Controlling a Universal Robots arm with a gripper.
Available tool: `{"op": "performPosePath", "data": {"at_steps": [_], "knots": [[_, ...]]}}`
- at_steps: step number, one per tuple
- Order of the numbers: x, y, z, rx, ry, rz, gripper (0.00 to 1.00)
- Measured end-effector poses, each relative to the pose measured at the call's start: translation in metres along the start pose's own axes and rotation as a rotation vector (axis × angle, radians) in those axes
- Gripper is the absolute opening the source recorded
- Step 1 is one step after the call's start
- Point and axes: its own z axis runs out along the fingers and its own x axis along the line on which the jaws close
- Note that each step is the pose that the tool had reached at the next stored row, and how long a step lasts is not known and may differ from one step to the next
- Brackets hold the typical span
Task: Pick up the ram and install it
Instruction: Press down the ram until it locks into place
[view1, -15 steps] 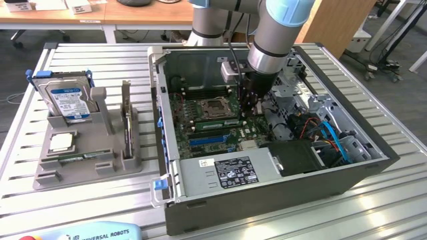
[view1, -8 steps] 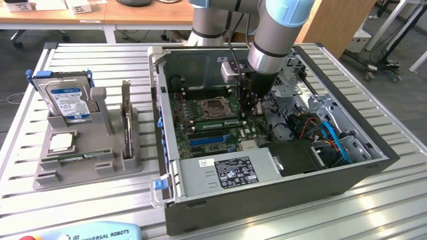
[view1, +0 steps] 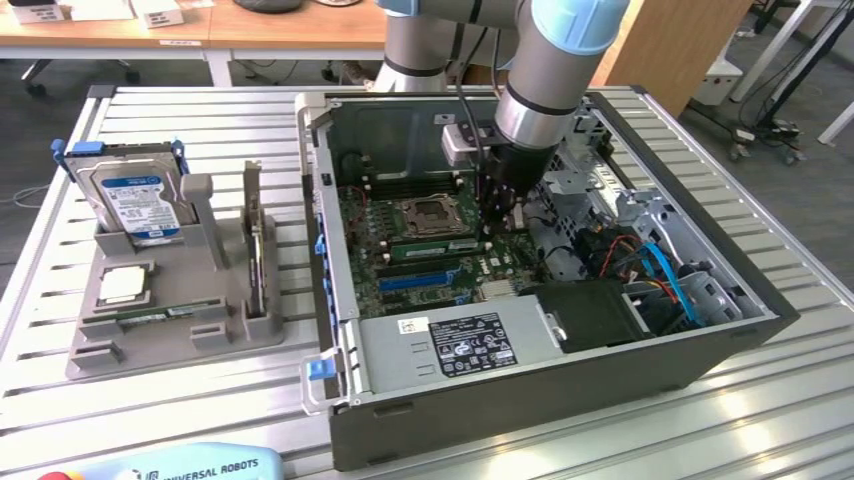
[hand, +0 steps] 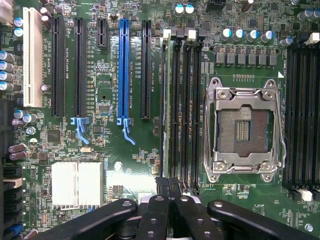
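A slim green ram (view1: 434, 243) stands edge-on in a memory slot of the motherboard, just beside the empty processor socket (view1: 427, 212). In the wrist view the ram (hand: 171, 110) runs as a thin line between the dark slots. My gripper (view1: 497, 228) reaches down into the open computer case (view1: 534, 375) at one end of that stick. Its black fingers (hand: 162, 192) are pressed together, so the gripper (hand: 168, 186) is shut right over the ram's end. Whether the tips touch it I cannot tell. A second stick alike (view1: 144, 316) stands edge-on in the grey holder (view1: 174, 345).
The holder, at the exterior view's left, also carries a blue-labelled hard drive (view1: 134, 195) and a square silver processor chip (view1: 120, 284). Inside the case are a blue expansion slot (hand: 123, 70), a silver heatsink (hand: 77, 183), a power supply (view1: 461, 345) and blue cables (view1: 667, 285).
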Motion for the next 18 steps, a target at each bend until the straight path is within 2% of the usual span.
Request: {"op": "performPosePath", "data": {"at_steps": [18], "knots": [[0.0000,0.0000,0.0012,0.0000,0.0000,0.000,0.10]]}}
